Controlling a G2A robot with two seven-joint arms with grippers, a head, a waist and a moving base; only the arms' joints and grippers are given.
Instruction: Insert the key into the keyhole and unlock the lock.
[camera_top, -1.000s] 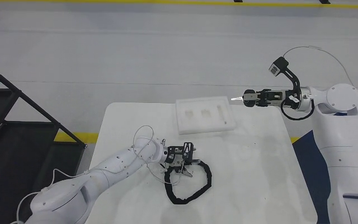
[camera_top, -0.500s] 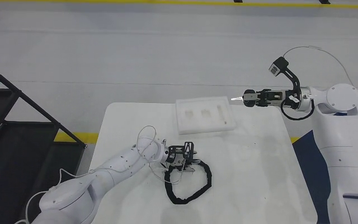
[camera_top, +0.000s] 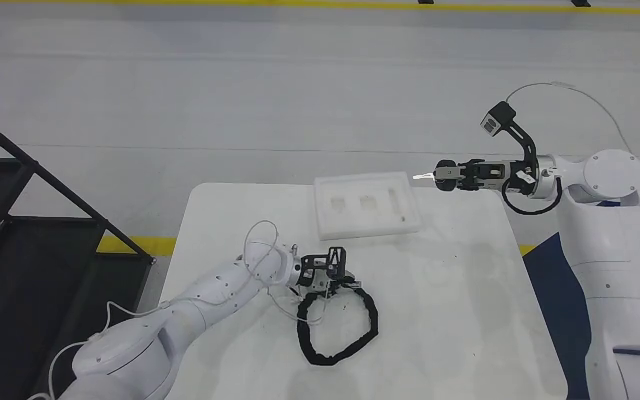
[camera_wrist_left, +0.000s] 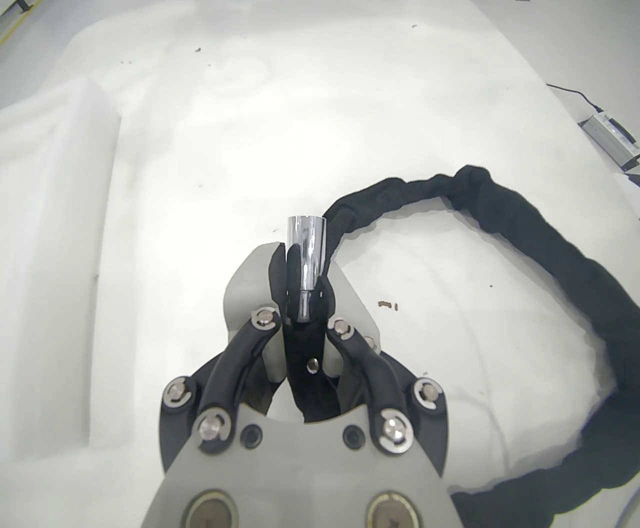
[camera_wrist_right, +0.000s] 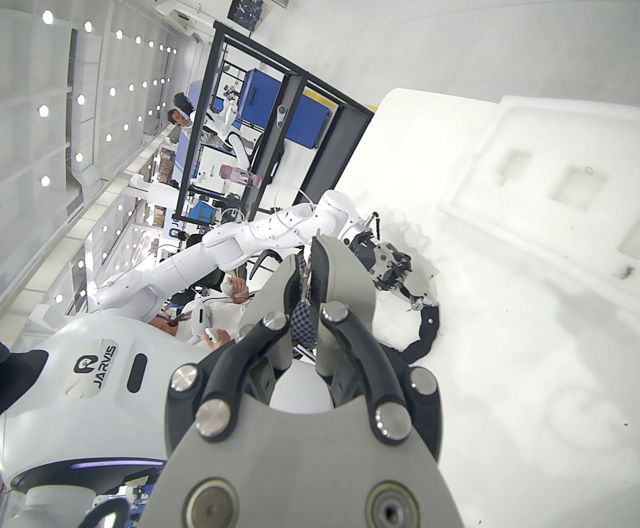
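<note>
So the left pincer (camera_wrist_left: 302, 272) is clenched on the lock's chrome cylinder (camera_wrist_left: 306, 240), with its black chain (camera_wrist_left: 550, 250) looping across the table (camera_wrist_left: 300, 100). The right pincer (camera_wrist_right: 306, 265) hangs by the foam tray (camera_top: 335, 228), fingers pressed together; can't tell on what.

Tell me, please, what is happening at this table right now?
The left gripper is shut on the chrome lock at one end of a black chain lying on the table. The right gripper hangs by the foam tray, shut on what looks like the key. Key and lock are well apart.
</note>
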